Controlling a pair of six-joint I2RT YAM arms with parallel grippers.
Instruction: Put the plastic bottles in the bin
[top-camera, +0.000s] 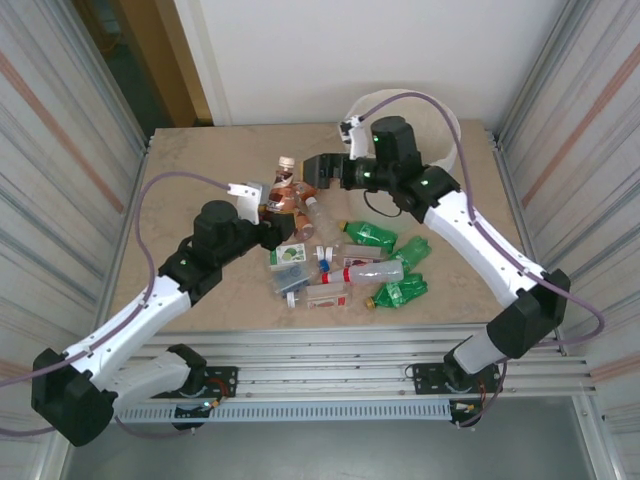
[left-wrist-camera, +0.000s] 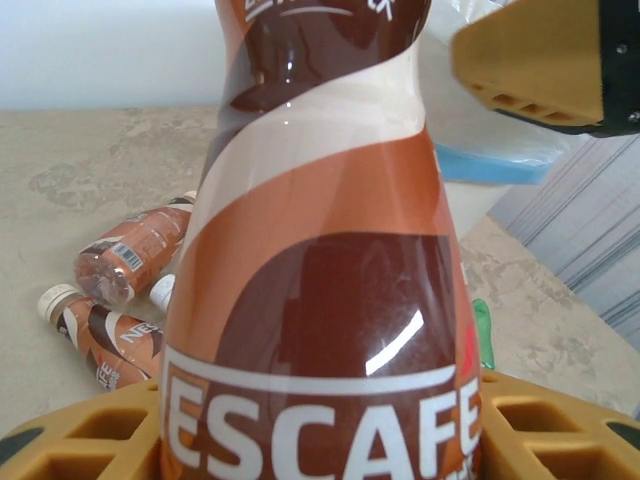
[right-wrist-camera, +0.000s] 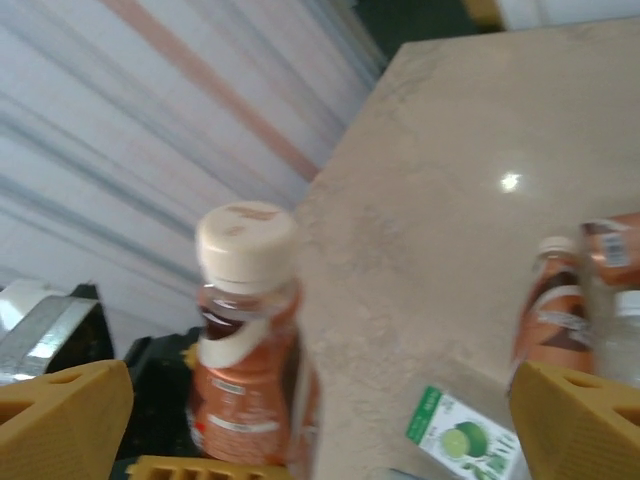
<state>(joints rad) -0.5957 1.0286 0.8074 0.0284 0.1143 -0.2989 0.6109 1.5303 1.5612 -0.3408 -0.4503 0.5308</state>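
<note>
Nescafé bottle (left-wrist-camera: 330, 300) stands upright, clamped between the jaws of the left gripper (left-wrist-camera: 320, 440), its cap cut off in close-up. Right gripper (right-wrist-camera: 320, 420) gapes open beside it. Bin (left-wrist-camera: 480, 165) sits behind the bottle, largely blocked.

white letters "escafe" on the brown coffee bottle (left-wrist-camera: 330, 300) label, first letter out of sight

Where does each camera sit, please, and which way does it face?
Top external: above and behind the bases, looking down on the table; both arms, the left hand and the right hand show.
Left wrist: on the left arm, looking along its fingers at the gripped brown bottle.
Right wrist: on the right arm, looking between its open fingers toward that bottle and the table.
Shared: all three show the brown bottle.
</note>
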